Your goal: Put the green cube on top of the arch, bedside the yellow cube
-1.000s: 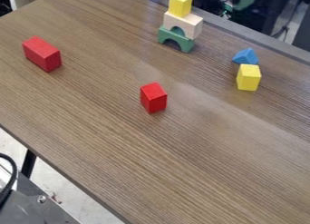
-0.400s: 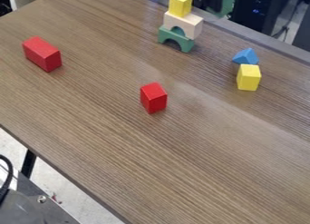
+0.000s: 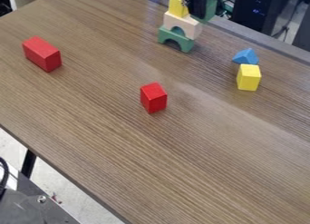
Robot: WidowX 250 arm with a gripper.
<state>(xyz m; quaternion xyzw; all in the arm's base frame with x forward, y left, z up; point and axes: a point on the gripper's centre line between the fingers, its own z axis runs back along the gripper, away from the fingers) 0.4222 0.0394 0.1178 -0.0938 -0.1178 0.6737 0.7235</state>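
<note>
- Camera view: the brown table (image 3: 91,105) is carrying the blocks, with the tower standing near its upper-right edge.
- By that edge, the black gripper (image 3: 198,8) is hanging beside the tower's top and appears to be pinching the green cube (image 3: 211,10).
- The longer red block (image 3: 42,54) is lying toward the table's upper-left corner.
- The white arch (image 3: 191,26) is resting on the green arch (image 3: 181,38), and this narrow stack is probably going to shift if bumped.
- The shorter red block (image 3: 153,98) is standing near the table's middle.
- The green cube is looking like painted wood: likely light, stiff and hard to damage, though smooth enough to be slipping or twisting under an off-centre hold. Two opposite flat sides, taken midway along and fairly high, are offering the best grip, leaving the underside bare for landing and the face toward its neighbour unpinched.
- The yellow cube (image 3: 178,5) is sitting on the white arch, and a gentle, level lowering beside it is seeming wise.
- The other yellow block (image 3: 249,78) is standing near the upper-right edge, just beside the blue triangle (image 3: 246,56).
</note>
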